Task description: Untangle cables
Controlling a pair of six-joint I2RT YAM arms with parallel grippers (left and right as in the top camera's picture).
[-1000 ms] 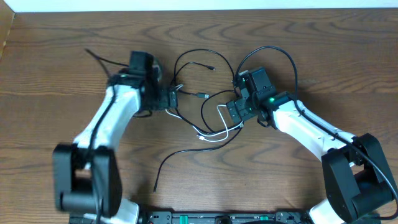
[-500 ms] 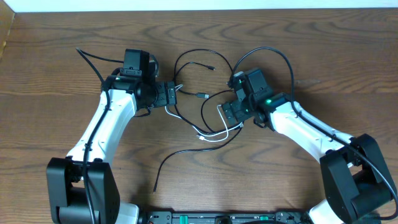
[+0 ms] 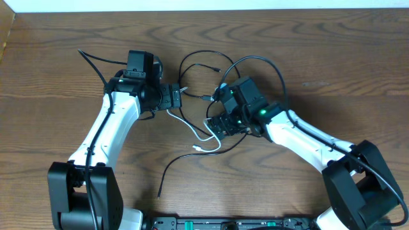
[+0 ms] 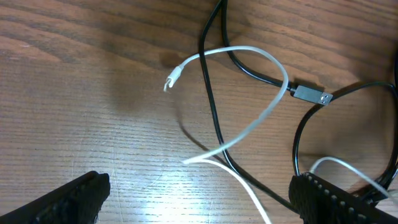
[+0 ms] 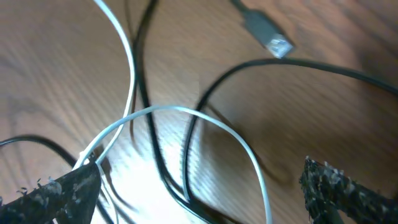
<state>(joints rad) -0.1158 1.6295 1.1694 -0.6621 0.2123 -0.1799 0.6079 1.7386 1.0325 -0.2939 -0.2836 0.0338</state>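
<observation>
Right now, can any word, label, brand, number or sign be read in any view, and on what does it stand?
None can be read in any view.
The cables, the plug, the table, the left arm and the right arm show no print or markings.

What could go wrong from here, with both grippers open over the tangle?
1. The right gripper stands open over a spot where the white cable crosses a black cable. Closing there may pinch both and tighten the tangle.
2. Under the left gripper, the white cable loops across a black one. Pulling it could drag that and the nearby USB plug along.
3. Both grippers sit close together, so they might collide.
</observation>
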